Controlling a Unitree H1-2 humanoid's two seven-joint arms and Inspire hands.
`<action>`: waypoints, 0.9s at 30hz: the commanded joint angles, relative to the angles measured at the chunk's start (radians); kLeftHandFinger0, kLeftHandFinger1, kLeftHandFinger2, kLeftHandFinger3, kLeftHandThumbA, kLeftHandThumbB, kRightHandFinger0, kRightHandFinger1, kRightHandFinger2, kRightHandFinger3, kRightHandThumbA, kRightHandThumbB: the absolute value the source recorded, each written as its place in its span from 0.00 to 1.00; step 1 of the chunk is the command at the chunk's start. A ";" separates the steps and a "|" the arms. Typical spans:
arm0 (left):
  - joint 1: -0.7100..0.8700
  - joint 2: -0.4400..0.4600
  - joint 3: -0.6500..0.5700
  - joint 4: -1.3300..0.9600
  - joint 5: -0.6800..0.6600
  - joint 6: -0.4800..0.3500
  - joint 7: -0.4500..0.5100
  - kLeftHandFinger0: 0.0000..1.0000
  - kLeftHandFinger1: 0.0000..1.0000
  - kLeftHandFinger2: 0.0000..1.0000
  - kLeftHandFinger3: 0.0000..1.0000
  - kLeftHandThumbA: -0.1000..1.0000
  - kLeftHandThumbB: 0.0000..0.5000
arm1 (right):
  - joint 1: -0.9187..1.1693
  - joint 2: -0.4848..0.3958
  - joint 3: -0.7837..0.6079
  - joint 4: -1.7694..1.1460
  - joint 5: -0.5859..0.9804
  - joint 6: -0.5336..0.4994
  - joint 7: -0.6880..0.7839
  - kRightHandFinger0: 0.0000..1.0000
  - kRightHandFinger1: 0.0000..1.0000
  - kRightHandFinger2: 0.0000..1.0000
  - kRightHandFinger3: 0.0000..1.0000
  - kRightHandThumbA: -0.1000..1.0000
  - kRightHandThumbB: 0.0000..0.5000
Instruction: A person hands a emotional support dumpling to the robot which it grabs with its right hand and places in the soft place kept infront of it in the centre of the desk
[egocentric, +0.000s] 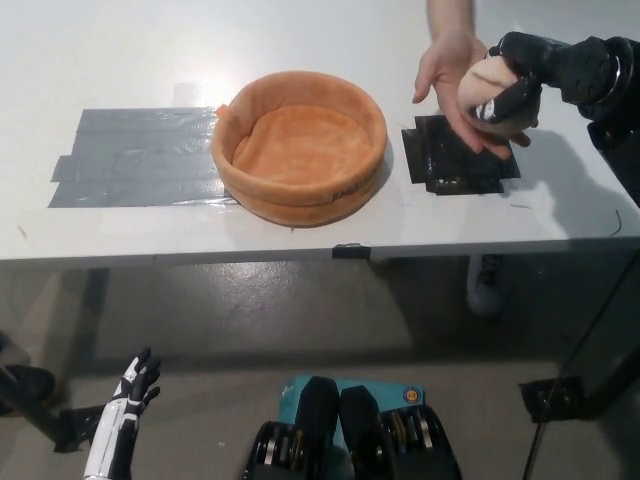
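The right robot hand (515, 75) wraps the dumpling (482, 85), which rests in a person's palm (452, 75) above the black tape (458, 155). The bed (300, 145) lies to its left, mid-worktop (560, 215). The left robot hand (125, 415) hangs low, fingers spread.

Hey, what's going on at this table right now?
A person's hand is passing a plush dumpling to the robot. The black right robot hand has its fingers wrapped around it while the person's palm is under it. The orange soft basket sits empty mid-table. The white left robot hand hangs below the table.
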 joint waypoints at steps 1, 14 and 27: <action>-0.010 0.016 0.002 -0.015 -0.012 -0.007 -0.005 1.00 1.00 1.00 1.00 1.00 1.00 | -0.039 -0.017 -0.028 -0.042 -0.041 -0.004 -0.039 0.36 0.86 0.91 0.50 0.00 0.39; -0.029 0.017 0.004 -0.009 -0.011 -0.009 -0.001 1.00 1.00 1.00 1.00 1.00 1.00 | 0.009 0.098 -0.463 -0.180 0.207 -0.020 -0.234 0.04 0.52 0.85 0.86 0.00 0.28; -0.024 0.017 0.004 -0.011 -0.010 -0.006 -0.001 1.00 1.00 1.00 1.00 1.00 1.00 | -0.077 0.345 -1.075 -0.070 0.697 0.032 -0.352 0.00 0.36 0.83 0.99 0.00 0.26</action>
